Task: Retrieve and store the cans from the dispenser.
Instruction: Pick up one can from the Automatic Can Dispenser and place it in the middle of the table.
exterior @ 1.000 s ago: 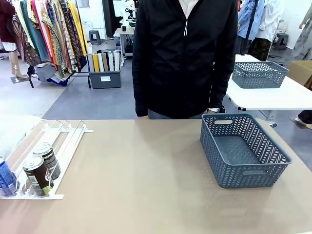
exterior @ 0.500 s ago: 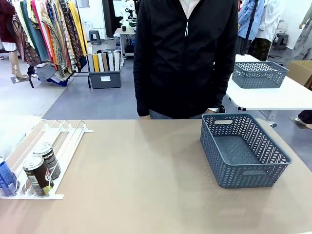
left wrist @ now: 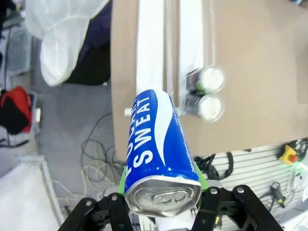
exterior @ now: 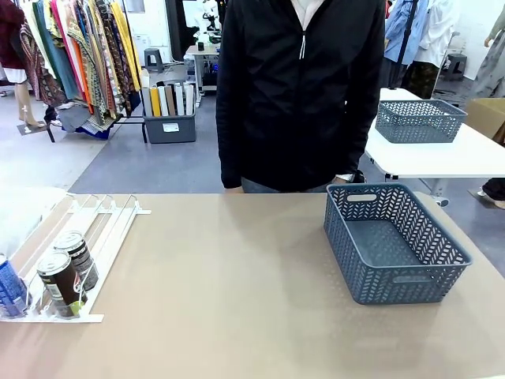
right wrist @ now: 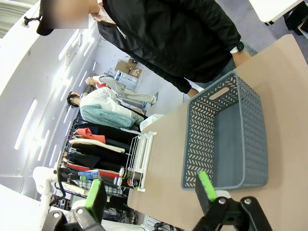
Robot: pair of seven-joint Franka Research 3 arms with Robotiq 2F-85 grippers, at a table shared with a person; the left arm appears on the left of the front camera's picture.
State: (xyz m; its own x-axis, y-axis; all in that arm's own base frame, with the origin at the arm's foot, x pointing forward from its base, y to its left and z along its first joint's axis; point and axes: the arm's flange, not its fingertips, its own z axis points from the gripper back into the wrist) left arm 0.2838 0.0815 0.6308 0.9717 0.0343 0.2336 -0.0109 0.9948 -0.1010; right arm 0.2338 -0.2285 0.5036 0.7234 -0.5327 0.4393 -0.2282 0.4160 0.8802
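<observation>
In the left wrist view my left gripper (left wrist: 161, 185) is shut on a slim blue can (left wrist: 156, 139) with white print, its silver top toward the camera. It hangs well above the low end of the white wire dispenser (left wrist: 150, 53), where two dark cans (left wrist: 210, 79) (left wrist: 209, 107) stand side by side. The front view has the dispenser (exterior: 99, 225) at the table's left, with the dark cans (exterior: 60, 283) (exterior: 80, 259) at its near end. A blue can (exterior: 9, 288) is cut off by that picture's left edge. My right gripper (right wrist: 151, 190) is open and holds nothing.
A grey lattice basket (exterior: 371, 257) with nothing in it stands at the table's right, and lies ahead of my right gripper (right wrist: 197, 139). A person in a black jacket (exterior: 300, 95) stands at the far edge. Bare tabletop separates the dispenser and the basket.
</observation>
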